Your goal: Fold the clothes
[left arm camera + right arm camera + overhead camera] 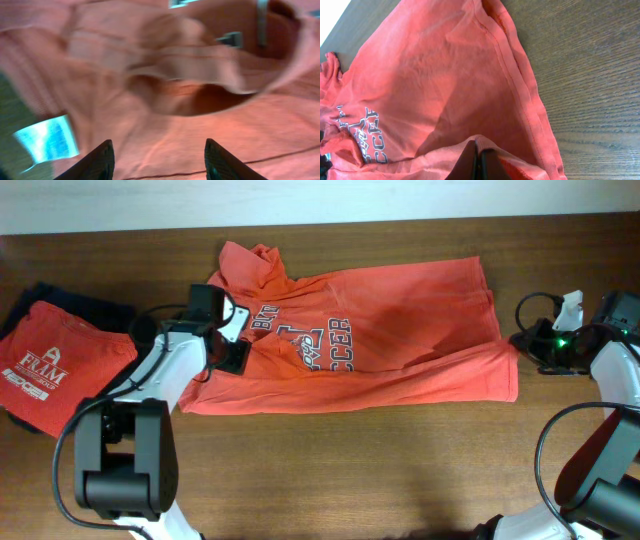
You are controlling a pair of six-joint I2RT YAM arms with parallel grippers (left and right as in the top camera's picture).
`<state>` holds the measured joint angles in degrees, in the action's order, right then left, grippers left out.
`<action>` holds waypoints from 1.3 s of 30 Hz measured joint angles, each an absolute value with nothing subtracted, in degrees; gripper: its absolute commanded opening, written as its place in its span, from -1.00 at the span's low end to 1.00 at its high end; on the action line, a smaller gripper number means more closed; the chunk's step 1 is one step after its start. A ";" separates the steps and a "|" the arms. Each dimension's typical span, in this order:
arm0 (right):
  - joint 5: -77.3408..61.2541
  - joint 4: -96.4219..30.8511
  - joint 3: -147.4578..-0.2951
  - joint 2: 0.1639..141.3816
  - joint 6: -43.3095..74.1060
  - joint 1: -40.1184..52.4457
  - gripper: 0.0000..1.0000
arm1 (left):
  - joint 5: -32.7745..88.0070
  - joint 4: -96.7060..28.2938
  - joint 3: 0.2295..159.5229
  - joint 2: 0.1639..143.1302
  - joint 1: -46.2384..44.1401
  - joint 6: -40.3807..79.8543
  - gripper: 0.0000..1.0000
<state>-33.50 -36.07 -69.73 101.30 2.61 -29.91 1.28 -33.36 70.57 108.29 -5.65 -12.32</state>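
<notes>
Left gripper [159,145] jaws wide apart, nothing between them, hovering over the T-shirt's [400,330] collar end, view blurred; right gripper [477,150] jaws pressed together, tips against a fold at the T-shirt's hem corner, cannot tell if cloth is pinched; T-shirt lies crosswise on the table [400,460], print side up, collar end by the left gripper, hem end by the right one; near edge of the T-shirt turned over in a long strip; lettering [310,340] grey-white, on the half nearer the collar; far collar corner bunched; folded red shirt [60,360] well off the T-shirt's collar end, lying on a dark garment [60,298].
</notes>
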 measured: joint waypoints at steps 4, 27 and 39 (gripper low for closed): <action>-33.08 -36.60 -69.73 101.30 2.63 -29.91 -0.92 | -0.01 -33.21 70.57 108.31 -2.55 -10.90 0.14; -32.84 -36.64 -69.73 101.30 2.61 -29.91 -0.92 | 6.00 -33.28 71.26 113.10 -0.01 -9.85 -0.67; -32.38 -36.97 -69.73 101.30 2.63 -29.91 -0.92 | 6.87 -35.22 71.55 113.10 3.99 -9.78 -0.26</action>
